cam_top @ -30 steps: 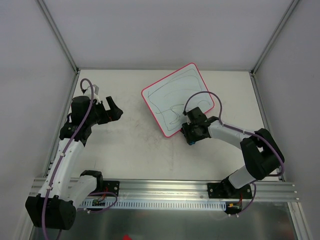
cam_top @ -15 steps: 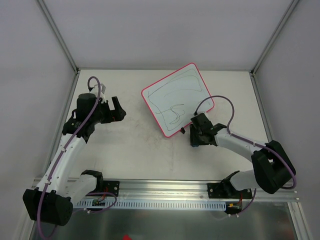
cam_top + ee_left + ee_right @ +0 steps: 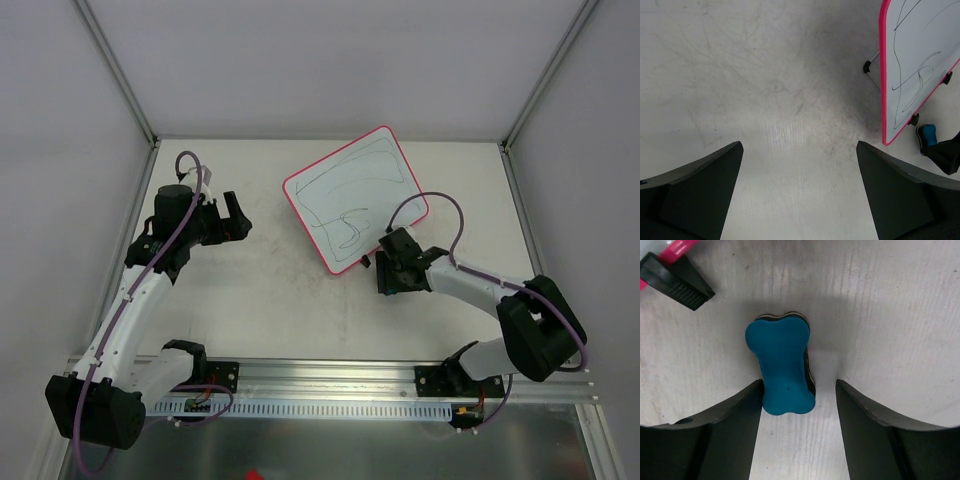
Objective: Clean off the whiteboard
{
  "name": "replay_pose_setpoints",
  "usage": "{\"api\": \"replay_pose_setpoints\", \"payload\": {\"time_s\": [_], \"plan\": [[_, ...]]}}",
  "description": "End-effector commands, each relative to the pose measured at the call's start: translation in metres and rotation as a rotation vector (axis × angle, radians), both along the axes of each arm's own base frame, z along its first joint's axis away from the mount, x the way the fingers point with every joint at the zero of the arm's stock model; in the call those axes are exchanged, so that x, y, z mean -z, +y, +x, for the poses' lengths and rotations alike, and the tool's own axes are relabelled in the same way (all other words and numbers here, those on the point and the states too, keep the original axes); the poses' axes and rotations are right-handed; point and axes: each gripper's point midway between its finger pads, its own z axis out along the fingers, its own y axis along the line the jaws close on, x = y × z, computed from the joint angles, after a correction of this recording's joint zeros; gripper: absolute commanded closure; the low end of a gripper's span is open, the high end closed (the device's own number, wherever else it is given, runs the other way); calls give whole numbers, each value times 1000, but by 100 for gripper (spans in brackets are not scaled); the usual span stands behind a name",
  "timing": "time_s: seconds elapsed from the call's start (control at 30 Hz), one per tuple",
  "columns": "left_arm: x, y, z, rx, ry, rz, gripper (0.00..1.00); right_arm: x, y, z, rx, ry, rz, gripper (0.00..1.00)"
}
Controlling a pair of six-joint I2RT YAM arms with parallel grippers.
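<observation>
The whiteboard (image 3: 355, 196), white with a pink-red rim and dark scribbled lines, lies tilted on the table at centre back; its edge also shows in the left wrist view (image 3: 920, 65). A small blue bone-shaped eraser (image 3: 781, 367) lies on the table just off the board's near corner, by a black foot (image 3: 677, 280). My right gripper (image 3: 798, 390) is open, low over the table, its jaws on either side of the eraser's near end; the left finger touches it, the right stands apart. My left gripper (image 3: 799, 165) is open and empty over bare table left of the board.
Metal frame posts and grey walls close the table at back and sides. An aluminium rail (image 3: 330, 385) runs along the near edge. The right arm's purple cable (image 3: 430, 205) loops over the board's near right corner.
My right gripper has shifted slightly towards the front right and now sits around the eraser on the table. My left gripper has barely moved.
</observation>
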Motion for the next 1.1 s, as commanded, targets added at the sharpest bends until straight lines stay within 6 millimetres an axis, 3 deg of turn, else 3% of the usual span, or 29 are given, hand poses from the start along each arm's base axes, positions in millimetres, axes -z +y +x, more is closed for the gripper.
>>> {"api": "replay_pose_setpoints", "payload": {"time_s": [0.0,0.43,0.57,1.07], "plan": [[-18,1,0,4,-52,10,1,-8,7,17,-45,-38,-29,38],[-19,-1,-1,8,-54,1,1,-16,21,38,-171,-69,-52,44],[-20,-1,-1,9,-56,3,1,-15,23,38,-206,-61,-58,57],[-21,-1,0,7,-56,1,1,-10,26,26,-230,-22,-22,50]]}}
